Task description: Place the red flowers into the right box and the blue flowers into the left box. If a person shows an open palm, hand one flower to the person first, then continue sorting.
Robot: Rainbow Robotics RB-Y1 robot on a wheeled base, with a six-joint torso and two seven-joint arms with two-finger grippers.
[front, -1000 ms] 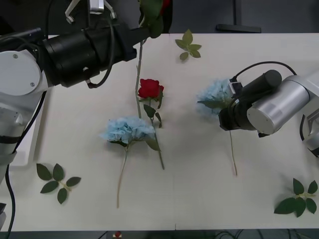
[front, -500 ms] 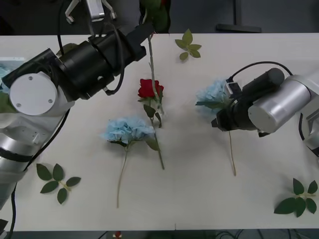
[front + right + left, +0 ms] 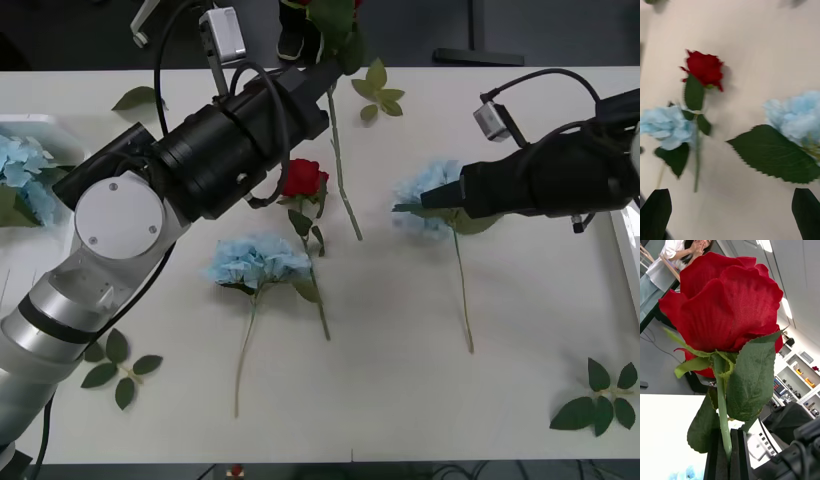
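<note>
One red rose (image 3: 724, 311) sits clamped by its stem in your left end effector (image 3: 728, 453); carry it steadily across to the right box (image 3: 627, 262), while the right end effector (image 3: 730, 213) hovers wide above the worktop (image 3: 400, 380).

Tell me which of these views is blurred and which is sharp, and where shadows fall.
Right wrist view: motion-smeared; the red rose and the blue flower by the leaf have soft edges. Left wrist view: the held rose is crisp, the room behind soft. Front view: even light, with soft shadows on the table beside the lying flowers' stems.
</note>
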